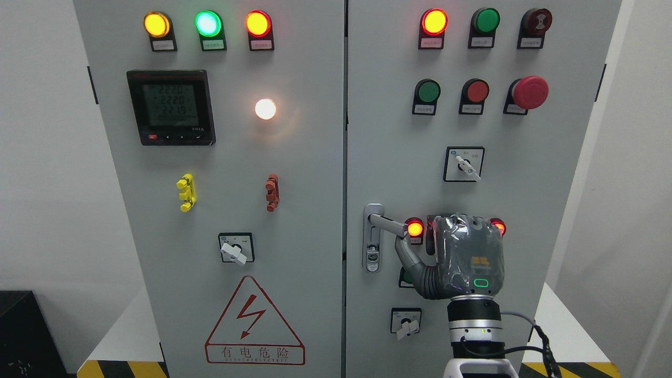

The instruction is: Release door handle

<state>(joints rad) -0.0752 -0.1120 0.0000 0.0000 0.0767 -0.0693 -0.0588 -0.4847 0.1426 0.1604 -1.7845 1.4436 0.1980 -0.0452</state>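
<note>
Grey hand, green light, black cable

Tight room around the handle on the right door

The right hand stands just right of the door handle, its thumb reaching up to the lever's outer end, with a lit red lamp crowded between. Below, a rotary switch juts out near the right door's lower edge. Above the lever, bare panel runs up to the green button. Left of the handle plate lies the centre seam, then plain left door.
</note>
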